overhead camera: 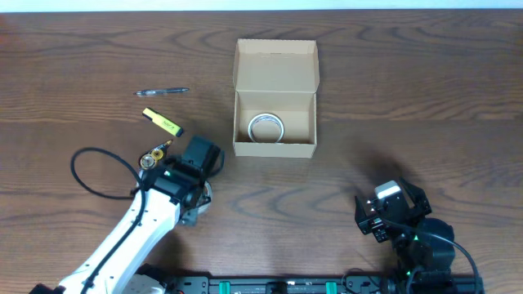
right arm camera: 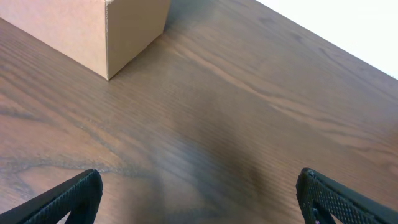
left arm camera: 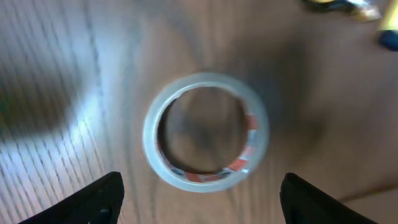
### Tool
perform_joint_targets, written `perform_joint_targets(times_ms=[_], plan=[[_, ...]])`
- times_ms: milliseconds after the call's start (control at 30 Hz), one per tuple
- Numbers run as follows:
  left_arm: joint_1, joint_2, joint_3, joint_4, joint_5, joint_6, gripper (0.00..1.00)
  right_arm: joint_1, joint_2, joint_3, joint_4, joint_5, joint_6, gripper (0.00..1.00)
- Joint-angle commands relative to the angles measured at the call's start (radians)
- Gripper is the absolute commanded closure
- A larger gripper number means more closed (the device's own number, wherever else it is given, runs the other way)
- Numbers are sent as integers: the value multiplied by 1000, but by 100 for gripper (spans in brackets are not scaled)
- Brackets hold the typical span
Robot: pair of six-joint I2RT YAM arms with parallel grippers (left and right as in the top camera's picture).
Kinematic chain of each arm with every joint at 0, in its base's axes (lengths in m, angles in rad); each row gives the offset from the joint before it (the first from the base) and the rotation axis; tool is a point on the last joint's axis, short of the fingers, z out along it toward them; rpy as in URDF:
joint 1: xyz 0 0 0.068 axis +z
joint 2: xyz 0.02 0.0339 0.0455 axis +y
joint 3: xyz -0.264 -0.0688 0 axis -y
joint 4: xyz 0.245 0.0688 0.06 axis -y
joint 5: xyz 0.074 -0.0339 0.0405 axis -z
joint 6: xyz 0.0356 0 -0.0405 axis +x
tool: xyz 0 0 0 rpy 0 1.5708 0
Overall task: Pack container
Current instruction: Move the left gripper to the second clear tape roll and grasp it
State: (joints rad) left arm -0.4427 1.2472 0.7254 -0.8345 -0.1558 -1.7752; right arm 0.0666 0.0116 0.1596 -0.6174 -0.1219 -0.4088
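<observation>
The container [overhead camera: 274, 96] is a light-tan cardboard box standing open at the table's middle, its flap lid raised at the back. A clear tape roll [overhead camera: 265, 128] lies inside it. A second clear tape roll [left arm camera: 205, 130] lies flat on the table straight below my left gripper [left arm camera: 202, 186], which is open, its fingers on either side of the roll and apart from it. In the overhead view the left gripper [overhead camera: 198, 184] is left of the box's front. My right gripper [right arm camera: 199, 180] is open and empty over bare table, at the front right [overhead camera: 391, 208]. The box's corner [right arm camera: 93, 31] shows in the right wrist view.
A pen [overhead camera: 162, 91] and a yellow marker [overhead camera: 162, 122] lie left of the box. A small yellow and black object [overhead camera: 154, 155] and a black cable loop [overhead camera: 90, 175] lie beside the left arm.
</observation>
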Motion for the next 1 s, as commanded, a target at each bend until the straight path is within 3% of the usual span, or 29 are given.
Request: perform_joint_targets(times_ms=[0,167,333,433,567,700,967], plan=[[-3,-6,-42,11,56,-120,18,-7,-6,-3,-3,2,11,1],[-3,-4,-129,91,98,-159,18,-7,-6,-3,-3,2,11,1],[-3,35,-135,106,109,-159,9,-7,-6,-3,-3,2,11,1],[-3,71,-135,118,129,-159,9,-7,-6,-3,-3,2,11,1],[-3,123,-135,152,154,-159,23,-7,-6,-3,-3,2,11,1],[-3,141,-135,184,159,-159,46,-7,-6,-3,-3,2,11,1],[-3,141,-135,185,156,-159,78,-7,-6,-3,-3,2,11,1]])
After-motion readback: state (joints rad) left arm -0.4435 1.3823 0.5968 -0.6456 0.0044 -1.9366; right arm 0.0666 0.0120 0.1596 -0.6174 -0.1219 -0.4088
